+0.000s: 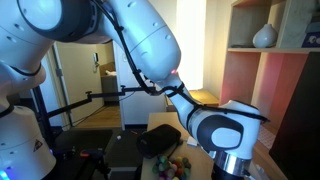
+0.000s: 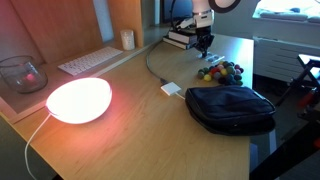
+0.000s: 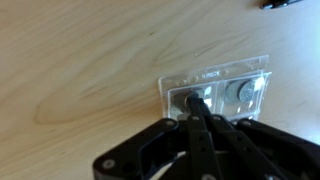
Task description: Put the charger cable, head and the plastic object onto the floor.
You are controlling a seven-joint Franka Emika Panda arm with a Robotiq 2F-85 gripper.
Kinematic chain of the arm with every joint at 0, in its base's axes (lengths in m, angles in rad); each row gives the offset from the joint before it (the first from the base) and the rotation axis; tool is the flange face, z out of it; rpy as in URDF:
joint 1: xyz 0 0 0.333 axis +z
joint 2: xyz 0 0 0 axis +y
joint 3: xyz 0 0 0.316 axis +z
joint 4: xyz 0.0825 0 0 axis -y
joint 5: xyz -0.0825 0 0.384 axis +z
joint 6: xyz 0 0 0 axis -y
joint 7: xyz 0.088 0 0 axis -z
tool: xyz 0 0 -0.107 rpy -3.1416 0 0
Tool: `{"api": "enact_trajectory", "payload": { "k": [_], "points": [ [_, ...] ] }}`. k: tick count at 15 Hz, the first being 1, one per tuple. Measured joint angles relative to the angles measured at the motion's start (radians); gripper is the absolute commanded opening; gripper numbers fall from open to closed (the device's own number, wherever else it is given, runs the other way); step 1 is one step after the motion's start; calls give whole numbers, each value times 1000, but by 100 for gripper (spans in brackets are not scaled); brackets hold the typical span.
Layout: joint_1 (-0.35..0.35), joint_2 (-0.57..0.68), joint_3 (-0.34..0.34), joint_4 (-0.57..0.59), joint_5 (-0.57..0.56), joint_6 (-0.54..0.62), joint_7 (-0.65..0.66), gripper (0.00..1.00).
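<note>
Item 1: black two-fingered tool [image 3: 196, 100]. Its fingers are pressing fully together, with the tips sitting at 8 o'clock on a clear rectangular plastic case [image 3: 240, 90]. Whether they are pinching it cannot be told.
Item 2: the case is lying flat on the pale wooden desk [image 3: 80, 60].
Item 3: small white boxy charger head [image 2: 171, 89], lying on the desk at 10 o'clock of a black fabric pouch [image 2: 230, 108].
Item 4: thin long charger cable [image 2: 152, 70], trailing from the head toward 11 o'clock.
</note>
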Motion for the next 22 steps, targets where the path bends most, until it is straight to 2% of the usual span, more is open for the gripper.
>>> {"api": "enact_trajectory", "payload": {
  "k": [12, 17, 22],
  "points": [
    [-97, -4, 54, -20, -183, -54, 0, 0],
    [-130, -16, 73, -34, -182, -22, 0, 0],
    [-178, -102, 159, -8, -53, 19, 1, 0]
  ]
}}
